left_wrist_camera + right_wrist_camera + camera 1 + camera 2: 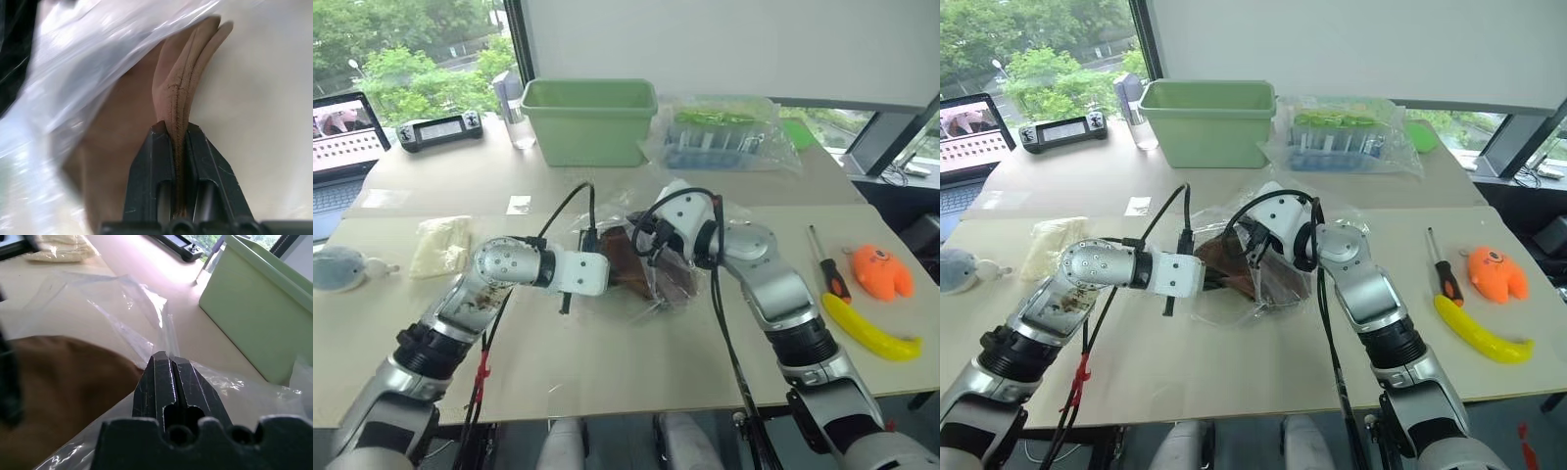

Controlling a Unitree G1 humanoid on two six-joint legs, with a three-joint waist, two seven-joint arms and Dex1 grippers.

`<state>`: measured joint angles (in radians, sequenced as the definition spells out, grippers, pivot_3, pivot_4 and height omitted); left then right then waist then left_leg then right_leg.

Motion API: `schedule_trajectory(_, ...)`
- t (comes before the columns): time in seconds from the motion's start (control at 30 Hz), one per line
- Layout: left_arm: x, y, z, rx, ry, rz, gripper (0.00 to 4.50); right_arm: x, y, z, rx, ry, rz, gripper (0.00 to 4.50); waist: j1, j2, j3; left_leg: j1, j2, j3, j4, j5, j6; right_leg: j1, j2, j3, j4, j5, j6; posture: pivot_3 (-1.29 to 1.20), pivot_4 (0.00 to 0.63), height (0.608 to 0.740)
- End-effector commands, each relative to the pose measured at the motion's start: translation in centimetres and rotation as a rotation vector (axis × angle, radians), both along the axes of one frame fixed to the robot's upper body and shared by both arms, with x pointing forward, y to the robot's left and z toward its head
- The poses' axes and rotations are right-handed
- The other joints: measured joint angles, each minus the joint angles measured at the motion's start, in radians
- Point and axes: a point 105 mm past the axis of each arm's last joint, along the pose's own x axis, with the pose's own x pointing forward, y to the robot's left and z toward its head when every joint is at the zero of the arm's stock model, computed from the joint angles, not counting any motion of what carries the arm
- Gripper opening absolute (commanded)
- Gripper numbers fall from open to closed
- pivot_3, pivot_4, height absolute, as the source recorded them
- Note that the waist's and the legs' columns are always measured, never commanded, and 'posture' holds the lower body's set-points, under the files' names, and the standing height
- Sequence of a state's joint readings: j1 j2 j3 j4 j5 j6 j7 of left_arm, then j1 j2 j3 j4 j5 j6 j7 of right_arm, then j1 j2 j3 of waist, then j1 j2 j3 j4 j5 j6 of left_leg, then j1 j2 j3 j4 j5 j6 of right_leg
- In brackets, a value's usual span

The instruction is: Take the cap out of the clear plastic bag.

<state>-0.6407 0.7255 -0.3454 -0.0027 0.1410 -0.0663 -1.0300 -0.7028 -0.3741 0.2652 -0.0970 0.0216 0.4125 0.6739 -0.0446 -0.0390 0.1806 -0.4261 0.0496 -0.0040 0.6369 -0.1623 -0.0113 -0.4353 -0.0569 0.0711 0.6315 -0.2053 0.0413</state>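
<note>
Your left arm reaches in from the left with the forearm angled across the counter (607, 372), wrist bent so the left end effector (180, 134) points toward the middle and slightly down; its two black fingers (156, 161) are pressed together on a folded edge of the cap (186, 93), the brown fabric seam pinched between them. Your right arm comes in from the right, elbow low, forearm rising to a wrist that turns the right end effector (170, 363) roughly level and toward your left; its fingers are pressed together, and in the right wrist view a thin film of the clear plastic bag (132, 308) runs up to their tips, so it looks pinched there, though the film is too sheer for you to be sure. The cap sits mid-counter between the two end effectors, part of it bare outside the bag's mouth on the left side, part of it under crinkled plastic. In the head views the white wrist housings and black cables cover the fingertips and much of the cap, so you cannot tell how much of it is in the bag. The bag's outline is hard to trace against the pale counter
</note>
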Motion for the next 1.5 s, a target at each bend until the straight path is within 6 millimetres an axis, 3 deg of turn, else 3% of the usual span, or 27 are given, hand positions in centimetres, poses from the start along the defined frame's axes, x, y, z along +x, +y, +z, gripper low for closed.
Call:
schedule_trajectory(0.03, 3.4, 2.1, 0.9, 0.045, -0.143, 0.116, 0.04, -0.4, 0.3, 1.5, 0.006, -0.061, 0.025, 0.00, 0.000, 0.000, 0.000, 0.000, 0.000, 0.000, 0.000, 0.000, 0.000, 0.000, 0.000, 0.000, 0.000, 0.000, 0.000, 0.00, 0.150, 0.740)
schedule_trajectory(0.17, 2.9, 1.4, 3.6, -0.109, -0.072, 0.065, 0.04, -0.5, 0.2, 1.1, -0.008, -0.053, 0.023, 0.00, -0.003, 0.000, 0.000, -0.001, 0.000, 0.000, 0.000, 0.000, 0.000, -0.001, 0.000, 0.000, 0.000, 0.001, 0.002, 0.00, 0.150, 0.740)
schedule_trajectory(0.27, 0.6, 1.0, 4.0, -0.164, 0.078, 0.000, 0.04, -0.5, -0.1, 0.9, -0.021, -0.052, 0.017, 0.00, -0.003, 0.000, 0.000, -0.003, 0.000, 0.000, -0.003, 0.000, 0.000, -0.004, 0.000, 0.000, 0.000, 0.001, 0.003, 0.00, 0.150, 0.740)
schedule_trajectory(0.4, -4.4, 1.9, 4.4, -0.110, 0.262, -0.142, 0.04, -0.3, -0.3, 0.7, -0.029, -0.052, 0.010, 0.00, -0.007, 0.000, 0.000, -0.005, 0.001, 0.000, -0.006, 0.000, 0.000, -0.006, 0.001, 0.000, 0.000, -0.001, 0.001, 0.00, 0.150, 0.740)
schedule_trajectory(0.6, -7.5, 3.1, 6.9, -0.090, 0.312, -0.216, 0.04, -0.1, -0.1, 0.5, -0.037, -0.050, 0.019, 0.00, -0.001, 0.000, 0.000, -0.004, 0.001, 0.000, -0.007, 0.000, 0.000, -0.006, 0.001, -0.001, 0.000, -0.002, 0.002, 0.00, 0.150, 0.740)
schedule_trajectory(0.8, -6.0, 3.7, 11.2, -0.225, 0.213, -0.160, 0.04, 0.0, 0.0, 0.3, -0.053, -0.051, 0.030, 0.00, 0.002, 0.000, 0.000, -0.004, 0.000, 0.000, -0.001, 0.000, 0.000, -0.004, 0.000, 0.000, 0.000, -0.004, -0.003, 0.00, 0.150, 0.740)
schedule_trajectory(0.97, -2.9, 6.4, 12.0, -0.187, 0.088, -0.004, 0.04, -0.3, 0.0, 0.2, -0.055, -0.041, 0.042, 0.00, 0.001, 0.000, 0.000, -0.004, 0.000, 0.000, -0.001, 0.000, 0.000, -0.004, 0.001, 0.000, 0.001, -0.003, -0.002, 0.00, 0.150, 0.740)
schedule_trajectory(1.2, -0.5, 7.8, 14.3, -0.291, -0.056, 0.064, 0.04, -1.0, -0.3, -0.2, -0.073, -0.022, 0.066, 0.00, 0.001, 0.000, 0.000, -0.005, 0.001, 0.000, -0.002, 0.000, 0.000, -0.005, 0.001, 0.000, 0.000, 0.000, 0.003, 0.00, 0.150, 0.740)
schedule_trajectory(1.37, 0.3, 6.2, 16.0, -0.496, -0.023, 0.050, 0.04, -1.9, 0.0, -0.5, -0.083, 0.003, 0.103, 0.00, 0.006, 0.000, 0.000, -0.005, 0.001, 0.000, -0.002, 0.000, 0.000, -0.005, 0.001, -0.001, 0.000, 0.000, 0.004, 0.00, 0.150, 0.740)
schedule_trajectory(1.5, -2.3, 3.8, 15.8, -0.539, 0.169, -0.080, 0.04, -2.4, 0.4, -0.4, -0.081, 0.011, 0.123, 0.00, 0.003, 0.000, 0.000, -0.005, 0.000, 0.000, -0.002, 0.000, 0.000, -0.005, 0.001, 0.000, 0.000, 0.000, 0.004, 0.00, 0.150, 0.740)
